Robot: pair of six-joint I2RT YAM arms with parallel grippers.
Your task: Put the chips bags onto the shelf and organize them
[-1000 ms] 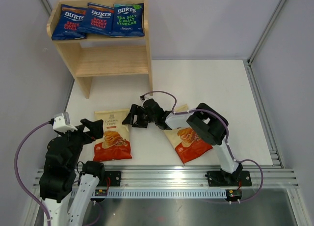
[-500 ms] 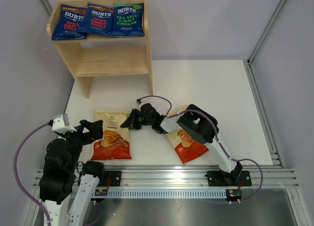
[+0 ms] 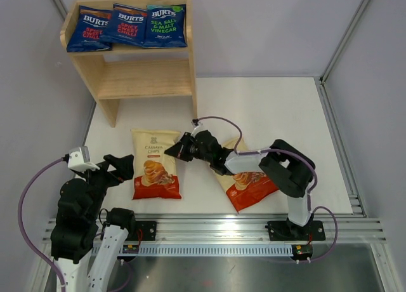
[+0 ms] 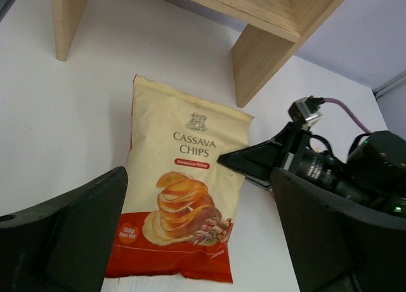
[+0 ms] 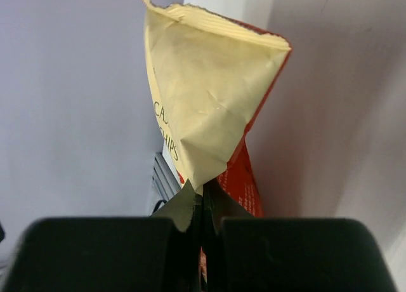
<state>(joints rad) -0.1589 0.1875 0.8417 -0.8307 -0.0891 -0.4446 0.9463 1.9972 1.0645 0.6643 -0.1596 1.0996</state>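
Three dark blue chips bags (image 3: pixel 130 24) lie in a row on top of the wooden shelf (image 3: pixel 146 79). A cream chips bag with a red bottom (image 3: pixel 155 168) is held up off the table in front of it. My right gripper (image 3: pixel 175 150) is shut on this bag's right edge; in the right wrist view the bag (image 5: pixel 209 95) stands up from the pinched fingertips (image 5: pixel 193 206). The left wrist view shows the same bag (image 4: pixel 181 197) below my open left gripper (image 4: pixel 198 178), which holds nothing. A second cream bag (image 3: pixel 247 187) lies partly under the right arm.
The shelf's lower tier (image 3: pixel 143 82) holds nothing. Its right leg (image 3: pixel 193 108) stands just behind the right gripper. Grey walls close in the left and right sides, and a metal rail (image 3: pixel 209 232) runs along the near edge.
The right gripper has shut on the left cream bag's edge and pulled it a little right and away, turning it more upright. The left arm has not moved.
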